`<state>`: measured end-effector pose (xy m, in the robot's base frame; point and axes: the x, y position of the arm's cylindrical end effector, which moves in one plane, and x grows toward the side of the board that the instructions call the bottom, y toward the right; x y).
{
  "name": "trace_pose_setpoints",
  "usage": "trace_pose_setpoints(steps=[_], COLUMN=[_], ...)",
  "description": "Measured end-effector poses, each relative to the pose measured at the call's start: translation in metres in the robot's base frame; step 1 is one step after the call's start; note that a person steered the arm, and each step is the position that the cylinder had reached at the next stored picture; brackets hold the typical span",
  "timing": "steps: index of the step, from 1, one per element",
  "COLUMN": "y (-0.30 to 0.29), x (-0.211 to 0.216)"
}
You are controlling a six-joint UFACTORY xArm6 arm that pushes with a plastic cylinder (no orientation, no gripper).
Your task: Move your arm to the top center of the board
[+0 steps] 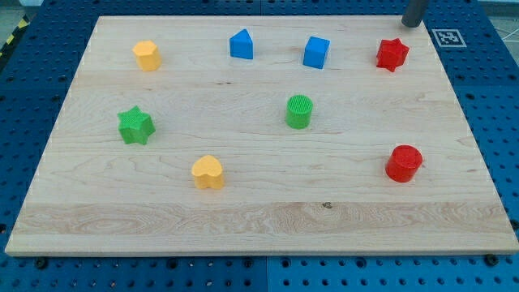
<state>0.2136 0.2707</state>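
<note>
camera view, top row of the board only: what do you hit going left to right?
yellow block → blue block with the pointed top → blue cube → red star block → my tip, at the board's top right corner, just above and right of the red star.

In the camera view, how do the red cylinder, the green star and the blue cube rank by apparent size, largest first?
1. Red cylinder and green star: look alike, no ranking.
2. Blue cube: smallest, though it sits farther up the board, so true size is unsure.
</note>
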Motion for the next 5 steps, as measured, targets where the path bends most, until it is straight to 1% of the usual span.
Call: trace_pose_setpoints(steps=[1,3,5], y=[-0.011,-0.061,-0.084], x=[0.0,0.0,0.006])
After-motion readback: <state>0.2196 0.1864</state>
